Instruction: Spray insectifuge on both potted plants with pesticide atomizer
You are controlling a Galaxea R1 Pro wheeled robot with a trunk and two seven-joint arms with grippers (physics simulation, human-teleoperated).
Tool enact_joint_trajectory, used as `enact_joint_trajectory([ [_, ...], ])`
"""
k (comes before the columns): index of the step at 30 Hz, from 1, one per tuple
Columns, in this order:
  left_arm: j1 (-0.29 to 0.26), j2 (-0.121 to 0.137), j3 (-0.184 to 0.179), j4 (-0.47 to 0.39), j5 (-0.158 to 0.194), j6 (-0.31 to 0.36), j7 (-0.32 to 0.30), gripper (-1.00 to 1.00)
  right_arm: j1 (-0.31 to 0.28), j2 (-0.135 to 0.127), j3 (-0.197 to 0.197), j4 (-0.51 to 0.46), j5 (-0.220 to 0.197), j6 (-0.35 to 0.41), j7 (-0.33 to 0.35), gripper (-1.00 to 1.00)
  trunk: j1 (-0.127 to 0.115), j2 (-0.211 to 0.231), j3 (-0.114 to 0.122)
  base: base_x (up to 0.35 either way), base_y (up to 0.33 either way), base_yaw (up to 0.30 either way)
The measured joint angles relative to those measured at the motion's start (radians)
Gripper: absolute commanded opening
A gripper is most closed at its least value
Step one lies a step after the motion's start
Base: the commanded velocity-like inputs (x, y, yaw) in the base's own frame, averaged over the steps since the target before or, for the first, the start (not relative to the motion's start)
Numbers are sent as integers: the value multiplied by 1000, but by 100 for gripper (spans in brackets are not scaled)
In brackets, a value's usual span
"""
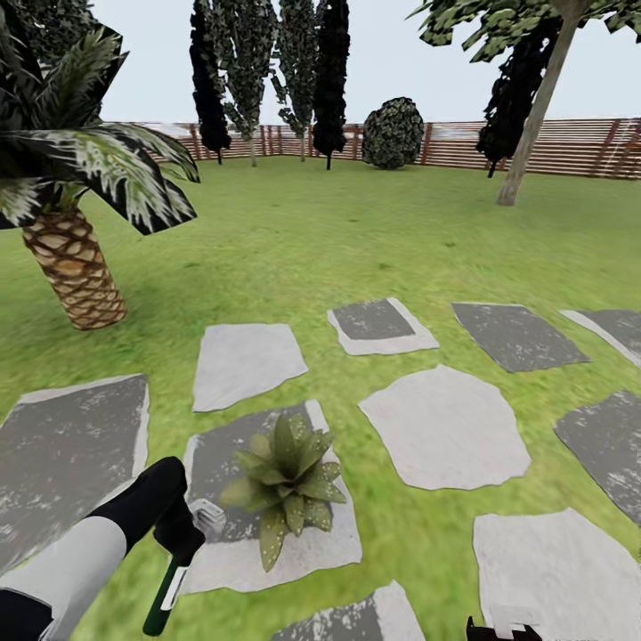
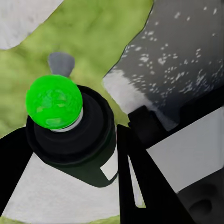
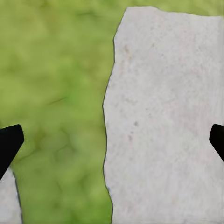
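My left fingers [image 1: 182,534] are pinching the pesticide atomizer [image 1: 166,595], holding it at near left just beside the potted plant [image 1: 287,481] sitting on a stepping stone [image 1: 233,552]. My right fingers [image 3: 112,142] are hanging spread wide over grass [image 3: 56,93] and pale stone [image 3: 163,116].

The right gripper [image 3: 112,142] (dark fingertips [image 3: 9,140] spread wide) hangs over a pale stepping stone [image 3: 163,116] beside green lawn [image 3: 51,84]

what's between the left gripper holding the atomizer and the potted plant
Just a short bare strip of stepping stone, in the head view. The left gripper holds the atomizer beside the potted plant.
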Motion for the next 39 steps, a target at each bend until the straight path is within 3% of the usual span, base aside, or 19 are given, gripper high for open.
enact_joint_trajectory([
  [5, -21, -8, -8, -17, -3, -1, -12, -100, 0, -1, -1, -1, 0, 0, 0, 100, 0, 0, 0, 64, 47, -283],
  [10, -54, -3, -35, -31, -10, -1, -97, -100, 0, -1, 0, -1, 0, 0, -1, 100, 0, 0, 0, 4, 3, -59],
  [16, -114, 4, -144, -31, -14, -3, -188, -100, 0, -10, 0, 0, 0, -2, -1, 100, 0, 0, 0, 0, 0, -2],
  [22, -124, -5, -187, -28, -13, -3, -202, -100, 0, -15, 0, -1, 0, 0, -1, 100, 0, 0, 0, -14, 12, 0],
  [39, -145, -9, -198, -28, -7, -1, -204, -100, 0, -15, 0, -2, -1, 0, 0, 100, 0, 0, 0, -78, 285, -220],
])
